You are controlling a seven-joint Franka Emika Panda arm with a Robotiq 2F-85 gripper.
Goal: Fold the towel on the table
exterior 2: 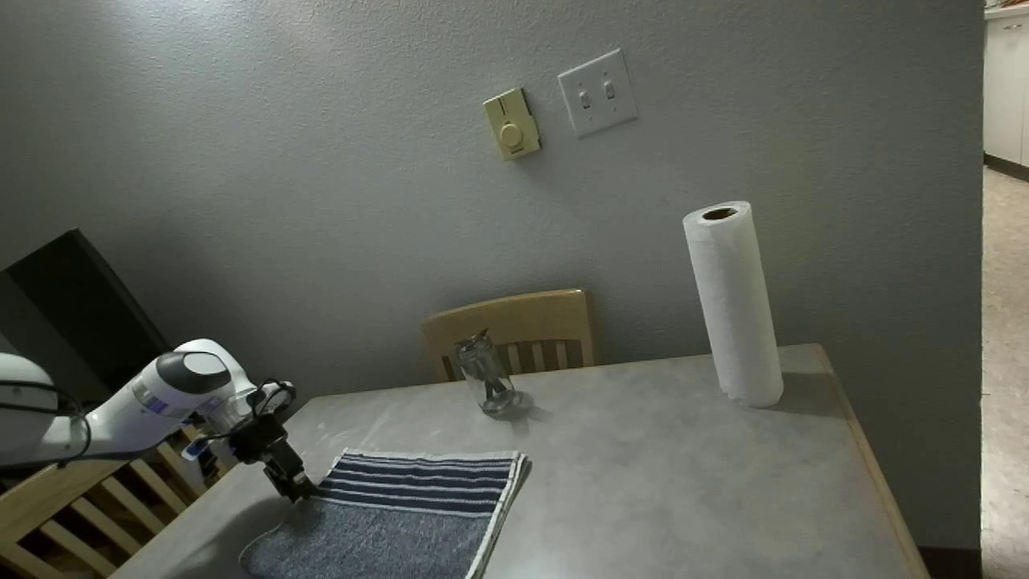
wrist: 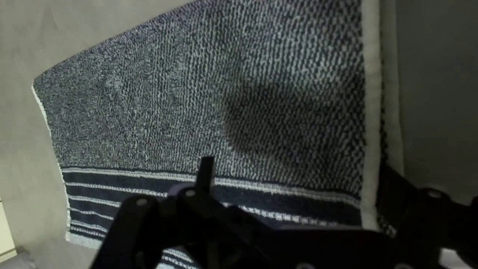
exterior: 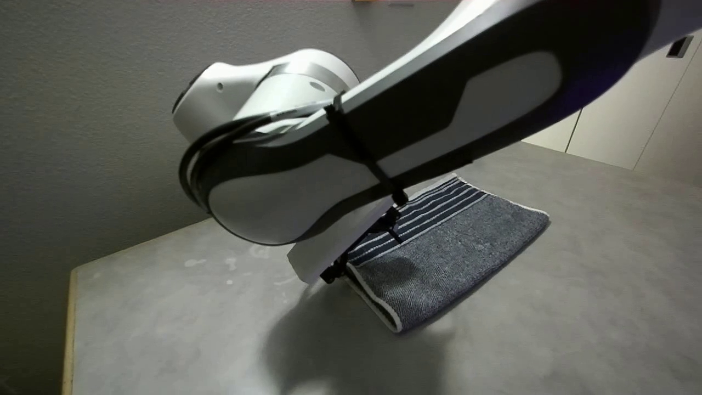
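The blue-grey towel (exterior: 460, 249) lies on the pale grey table (exterior: 164, 334), with its white-striped end nearer the arm. It also shows in an exterior view (exterior 2: 394, 535) and the wrist view (wrist: 160, 112). Two white edges show along one side, so it appears doubled over. My gripper (exterior: 371, 255) is low at the striped part by that side, also visible in an exterior view (exterior 2: 299, 492). In the wrist view the gripper (wrist: 297, 168) is spread wide. One finger is over the stripes; the other is at the gap between the two white edges. The arm hides part of the striped end.
A clear glass (exterior 2: 486, 378) with dark contents and a white paper towel roll (exterior 2: 735, 305) stand on the table beyond the towel. A wooden chair (exterior 2: 514, 322) stands at the wall side. Another wooden chair (exterior 2: 72, 498) is under the arm. A grey wall (exterior: 98, 109) runs along the table.
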